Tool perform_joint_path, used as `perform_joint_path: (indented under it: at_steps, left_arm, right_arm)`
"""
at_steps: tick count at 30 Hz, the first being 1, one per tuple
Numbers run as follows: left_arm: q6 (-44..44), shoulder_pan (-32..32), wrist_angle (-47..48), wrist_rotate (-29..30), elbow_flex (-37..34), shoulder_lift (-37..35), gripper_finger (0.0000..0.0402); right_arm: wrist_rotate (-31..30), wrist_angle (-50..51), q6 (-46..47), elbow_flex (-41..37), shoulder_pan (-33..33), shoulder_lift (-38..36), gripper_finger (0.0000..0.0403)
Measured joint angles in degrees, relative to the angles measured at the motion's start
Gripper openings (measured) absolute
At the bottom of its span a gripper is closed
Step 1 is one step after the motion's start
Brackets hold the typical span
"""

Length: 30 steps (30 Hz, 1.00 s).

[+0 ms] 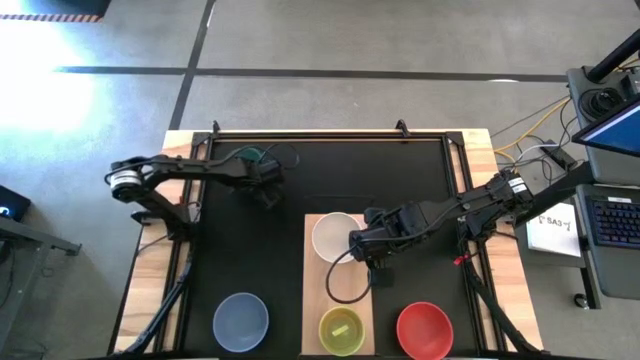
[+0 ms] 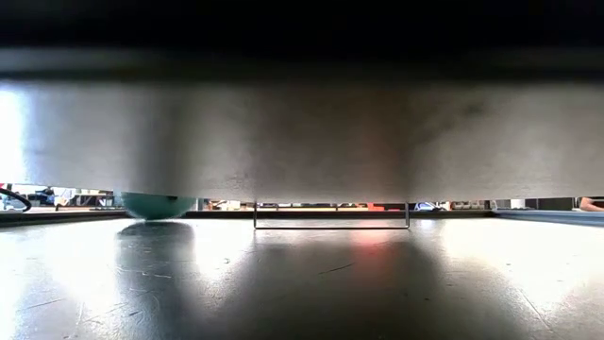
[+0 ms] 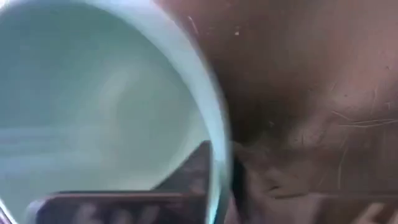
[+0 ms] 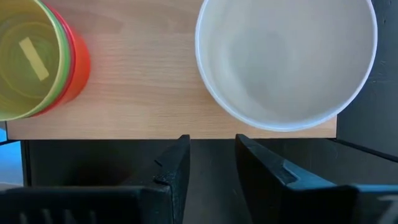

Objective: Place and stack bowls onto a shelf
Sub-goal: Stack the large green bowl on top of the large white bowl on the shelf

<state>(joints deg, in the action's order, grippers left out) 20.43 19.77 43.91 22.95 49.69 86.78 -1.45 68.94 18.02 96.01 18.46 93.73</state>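
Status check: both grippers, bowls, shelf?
Left gripper shut on teal bowl, far left. Right gripper open, empty, beside shelf. White bowl and yellow-topped stack on shelf. Nothing blocking.

A white bowl (image 1: pixel 334 237) and a yellow bowl stack (image 1: pixel 341 331) are seen on the wooden shelf (image 1: pixel 316 300). A teal bowl (image 3: pixel 93 106) is gripped far away.

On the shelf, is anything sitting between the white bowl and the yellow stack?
No. In the right wrist view, only bare wood of the shelf lies between the white bowl and the yellow-topped stack; the high view shows the same gap.
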Motion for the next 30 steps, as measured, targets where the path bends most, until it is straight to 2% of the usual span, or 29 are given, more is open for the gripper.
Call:
perform_joint_path:
  at_steps: [2, 7, 13, 18, 24, 30]
  left_arm:
    - [0.2, 0.0, 0.2, 0.0, 0.0, -1.0, 0.0011]
    - [0.9, 0.0, 2.9, 0.0, 0.0, -5.0, 0.0002]
    - [2.6, -1.1, 3.6, -1.5, 0.7, -14.2, 0.0001]
    - [5.6, -4.6, 2.5, -1.4, 3.6, -21.6, 0.0]
    - [5.3, -14.3, -7.7, -1.3, 6.6, -26.0, 0.0]
    - [0.8, -28.4, -20.9, -0.1, 7.0, -23.8, 0.0]
  right_arm:
    - [0.0, 0.2, 0.0, 0.0, 0.0, 0.0, 0.0113]
    - [0.0, 3.6, 1.1, 0.0, 0.0, 0.0, 0.0111]
    - [0.0, 7.2, 1.5, 0.0, 0.0, 0.0, 0.0111]
    - [0.0, 9.1, 1.5, 0.0, 0.0, -0.1, 0.0108]
    - [-0.1, 10.6, 1.5, 0.0, 0.0, -1.0, 0.0108]
    - [-3.0, 10.6, 3.2, 0.0, 0.0, -2.2, 0.0106]
